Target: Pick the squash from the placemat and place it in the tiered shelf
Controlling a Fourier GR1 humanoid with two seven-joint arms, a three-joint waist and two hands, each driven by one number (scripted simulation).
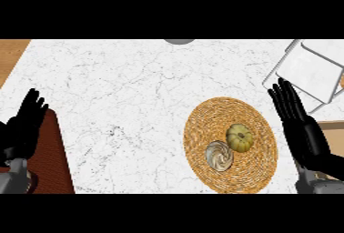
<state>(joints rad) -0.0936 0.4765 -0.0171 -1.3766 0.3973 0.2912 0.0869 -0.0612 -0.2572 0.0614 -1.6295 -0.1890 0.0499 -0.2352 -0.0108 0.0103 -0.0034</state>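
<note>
1. woven straw makes up the round placemat, which lies on the white marbled worktop; every place below is given from this placemat.
2. the squash, yellow-green and ribbed, sits on the placemat, a little right of its middle.
3. a pale swirled pastry lies on the placemat too, just below and left of the squash, touching it or nearly so; i cannot tell which.
4. the right hand stands just past the placemat's right edge, fingers straight and together, pointing up the view, holding nothing and not touching the squash.
5. the left hand rests well to the left of the placemat, near the view's left edge, fingers straight and slightly spread, holding nothing.
6. the tiered shelf, white with pale trays, sits above and to the right of the placemat, near the worktop's far right corner, just beyond the right hand's fingertips.
7. a dark red-brown mat lies well left of the placemat, partly under the left hand.
8. a grey round thing shows at the worktop's far edge, above the placemat; only its rim is visible.
</note>
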